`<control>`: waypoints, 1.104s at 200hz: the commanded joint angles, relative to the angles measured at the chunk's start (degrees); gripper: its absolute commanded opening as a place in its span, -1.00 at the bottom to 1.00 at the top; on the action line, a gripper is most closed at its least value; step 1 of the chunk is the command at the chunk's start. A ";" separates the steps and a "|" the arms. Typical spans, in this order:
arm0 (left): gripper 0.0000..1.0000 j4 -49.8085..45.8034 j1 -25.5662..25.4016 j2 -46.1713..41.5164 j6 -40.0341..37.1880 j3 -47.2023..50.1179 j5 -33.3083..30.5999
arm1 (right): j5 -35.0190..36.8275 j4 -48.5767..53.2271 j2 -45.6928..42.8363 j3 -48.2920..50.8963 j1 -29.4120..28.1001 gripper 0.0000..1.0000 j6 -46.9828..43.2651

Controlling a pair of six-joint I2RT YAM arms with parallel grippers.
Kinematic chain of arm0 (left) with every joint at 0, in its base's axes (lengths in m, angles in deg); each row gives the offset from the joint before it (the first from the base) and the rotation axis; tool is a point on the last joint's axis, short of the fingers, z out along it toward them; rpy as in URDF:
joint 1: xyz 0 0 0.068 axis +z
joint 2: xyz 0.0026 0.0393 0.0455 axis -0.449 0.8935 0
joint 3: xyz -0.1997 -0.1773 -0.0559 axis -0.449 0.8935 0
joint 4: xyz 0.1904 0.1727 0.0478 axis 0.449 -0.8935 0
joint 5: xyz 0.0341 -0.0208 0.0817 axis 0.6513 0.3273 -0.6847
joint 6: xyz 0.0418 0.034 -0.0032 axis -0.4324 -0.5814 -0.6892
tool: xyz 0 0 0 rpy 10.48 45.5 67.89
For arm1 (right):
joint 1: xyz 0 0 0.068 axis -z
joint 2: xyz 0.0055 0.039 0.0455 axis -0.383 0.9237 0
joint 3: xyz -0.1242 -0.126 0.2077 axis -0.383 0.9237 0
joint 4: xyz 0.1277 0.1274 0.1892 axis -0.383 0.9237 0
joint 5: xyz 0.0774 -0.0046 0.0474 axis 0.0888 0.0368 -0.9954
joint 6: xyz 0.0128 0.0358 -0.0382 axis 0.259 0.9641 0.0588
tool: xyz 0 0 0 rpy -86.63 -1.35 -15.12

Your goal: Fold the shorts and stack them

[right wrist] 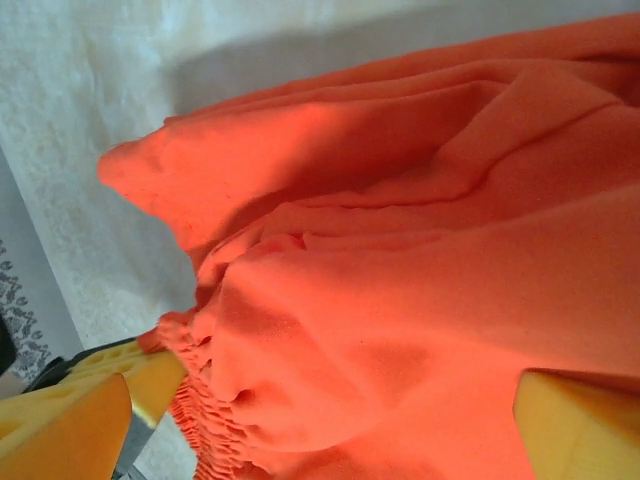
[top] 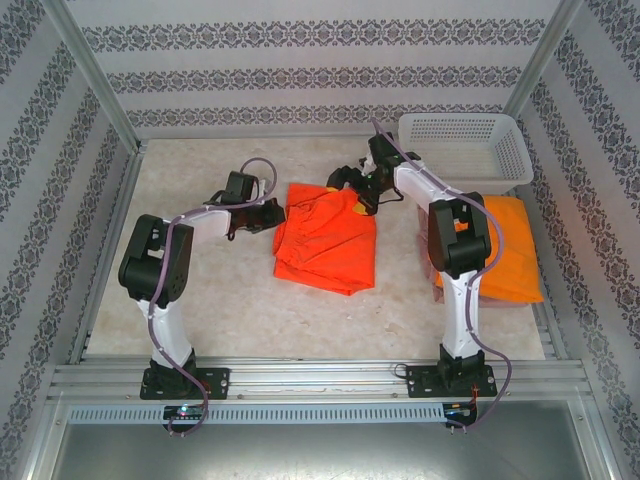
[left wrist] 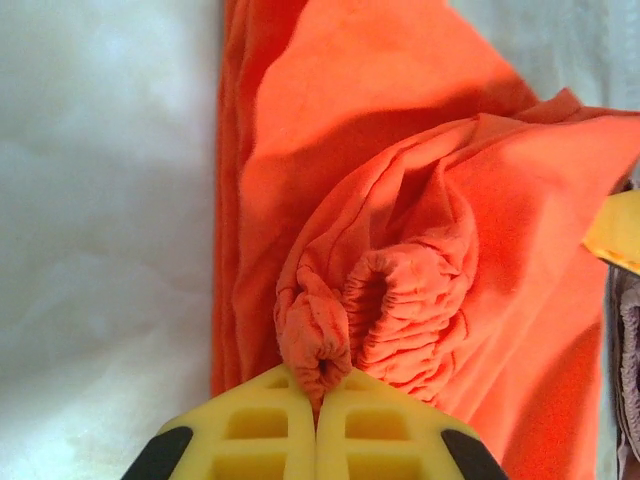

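No legible text, labels, brands or numbers anywhere.

Red-orange shorts [top: 325, 240]: soft matt cloth, the waistband [left wrist: 410, 300] finely gathered. Basket [top: 470, 172]: white plastic mesh, slightly glossy. Table [top: 200, 300]: pale, matt, faintly textured; its front rail [top: 320, 378] is brushed metal.

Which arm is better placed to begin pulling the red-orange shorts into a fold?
Left, probably. The left claw is shut on the gathered waistband of the bright red-orange cloth shorts, ready to pull. The right claw is open with cloth between its fingers and must close first.
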 commanded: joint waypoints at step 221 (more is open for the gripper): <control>0.25 3.44 -5.62 -11.45 -1.53 0.27 5.10 | 6.13 2.95 -24.20 18.98 1.97 0.95 -14.70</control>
